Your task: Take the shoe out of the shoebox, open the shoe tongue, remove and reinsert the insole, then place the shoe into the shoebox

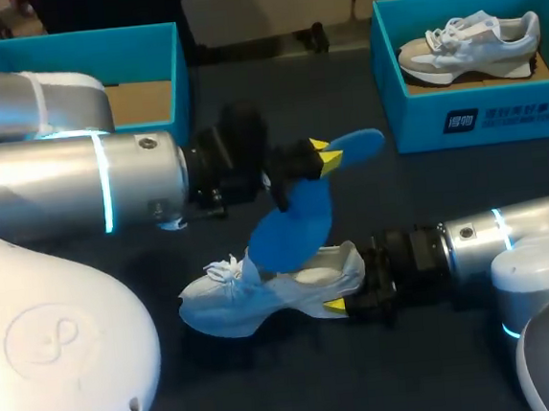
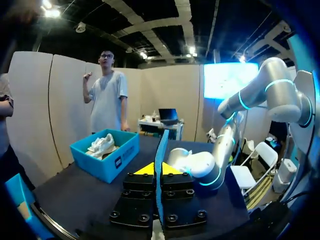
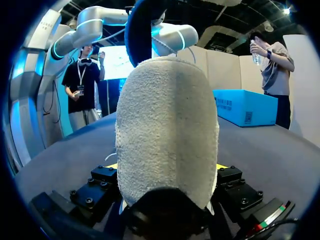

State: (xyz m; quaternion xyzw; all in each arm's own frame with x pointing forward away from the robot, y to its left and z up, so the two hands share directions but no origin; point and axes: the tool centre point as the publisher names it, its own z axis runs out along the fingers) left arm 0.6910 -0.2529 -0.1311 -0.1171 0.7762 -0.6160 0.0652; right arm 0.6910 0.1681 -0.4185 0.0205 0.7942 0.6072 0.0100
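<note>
Dark table from where I stand, with an open teal shoebox at the far left. Next comes the left gripper, its fingers pressed flat on a blue insole that hangs bowed above the shoe, lower end near the shoe's opening. The insole looks thin, light and floppy. Pinched partway along like this, I'd guess its free end needs guiding. The pale shoe sits mid-table, toe leftward and laces loose. Its upper looks soft and its heel probably firmer, and there the right gripper clamps it from both sides. Far right, a second shoebox holds another shoe.
</note>
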